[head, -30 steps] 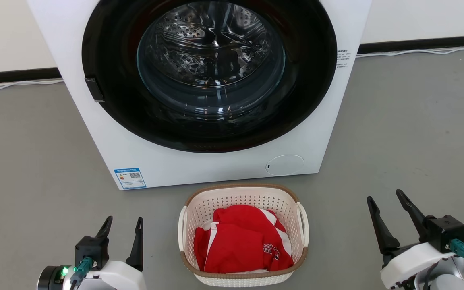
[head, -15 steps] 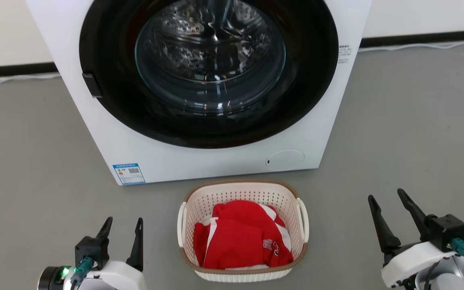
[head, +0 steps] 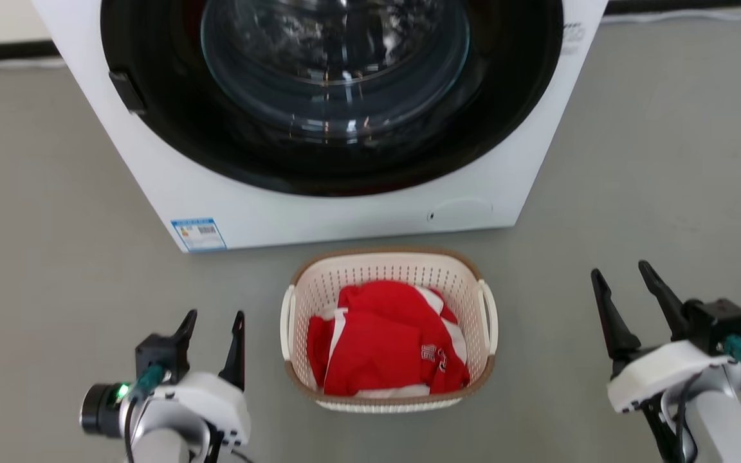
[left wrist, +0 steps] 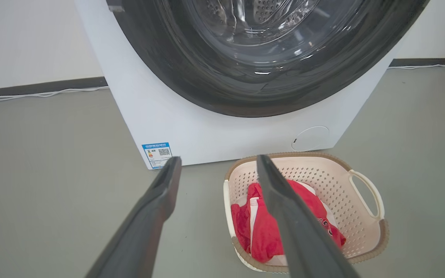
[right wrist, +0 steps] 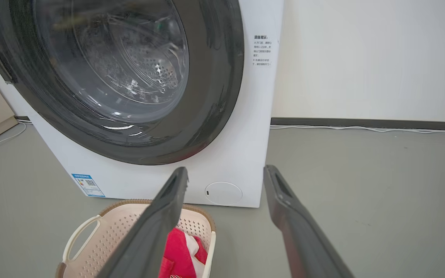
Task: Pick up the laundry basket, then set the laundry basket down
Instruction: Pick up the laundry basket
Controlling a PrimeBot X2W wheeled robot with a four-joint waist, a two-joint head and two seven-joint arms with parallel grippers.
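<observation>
The laundry basket (head: 388,267) is cream-white, perforated, with a brown rim and white loop handles. It stands on the grey floor just in front of the washing machine, holding a red and white garment (head: 383,341). My left gripper (head: 214,318) hangs open to the basket's left, apart from it. On the far right my right gripper (head: 621,270) is open too, well clear of the basket. The left wrist view has the basket (left wrist: 334,181) beyond its open gripper (left wrist: 218,160). In the right wrist view the basket (right wrist: 110,227) lies low left of the open gripper (right wrist: 225,172).
A big white washing machine (head: 319,212) with a dark round glass door (head: 335,71) stands right behind the basket. Grey floor (head: 653,167) spreads on both sides. A dark skirting board and a white cable (right wrist: 361,129) run along the wall behind.
The head view has tilted down, so machine and basket sit higher in it. Both grippers stay open with nothing held; the left one now reaches a little further forward.
</observation>
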